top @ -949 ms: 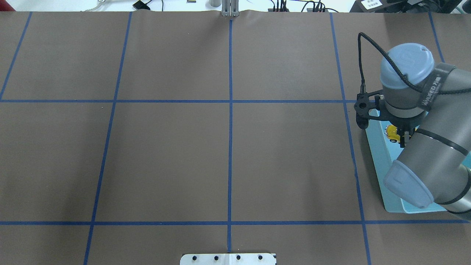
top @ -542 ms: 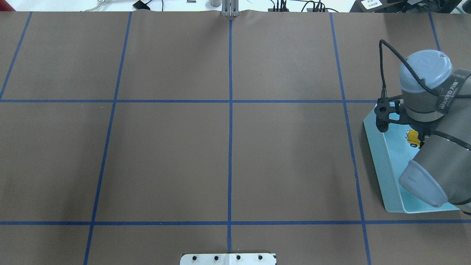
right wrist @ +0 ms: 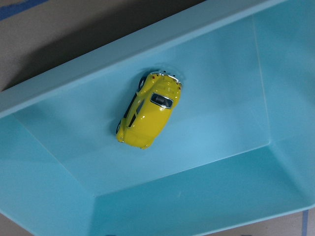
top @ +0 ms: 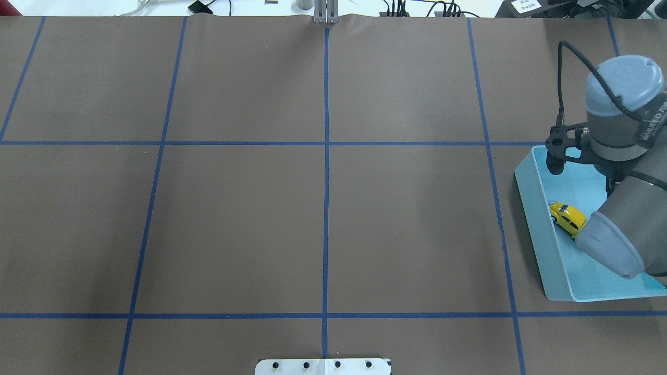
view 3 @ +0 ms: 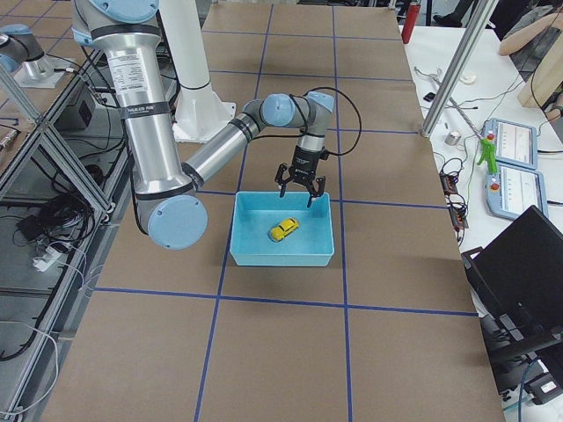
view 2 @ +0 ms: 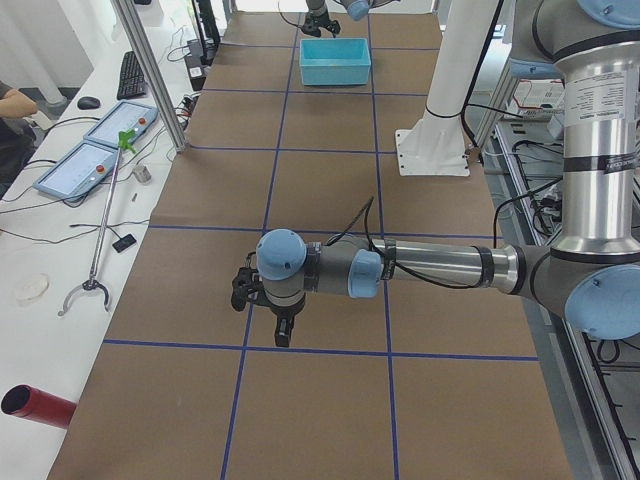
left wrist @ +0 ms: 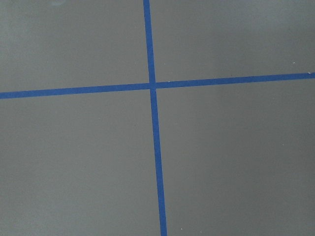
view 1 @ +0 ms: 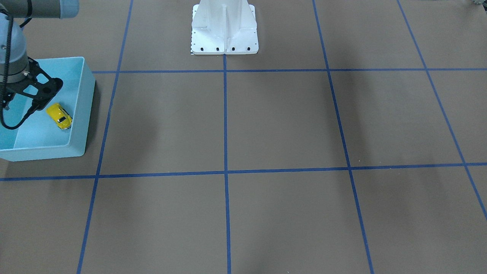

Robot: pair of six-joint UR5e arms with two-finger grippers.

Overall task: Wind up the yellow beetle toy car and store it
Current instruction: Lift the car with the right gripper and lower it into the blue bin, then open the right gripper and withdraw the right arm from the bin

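Right, your yellow beetle toy car (right wrist: 149, 111) lies loose on the light blue bin (right wrist: 221, 123) floor, one end by a wall, so I'd call it stored. The right end effector (view 3: 297, 199) hangs released above, carrying nothing. The left end effector (view 2: 283, 335) is parked over the bench (left wrist: 74, 172), well apart, likely for clearance. You can't tell its state.

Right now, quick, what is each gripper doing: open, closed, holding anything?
Left gripper: cannot be told from the side view.
Right gripper: open, empty; the yellow beetle toy car lies free in the bin.
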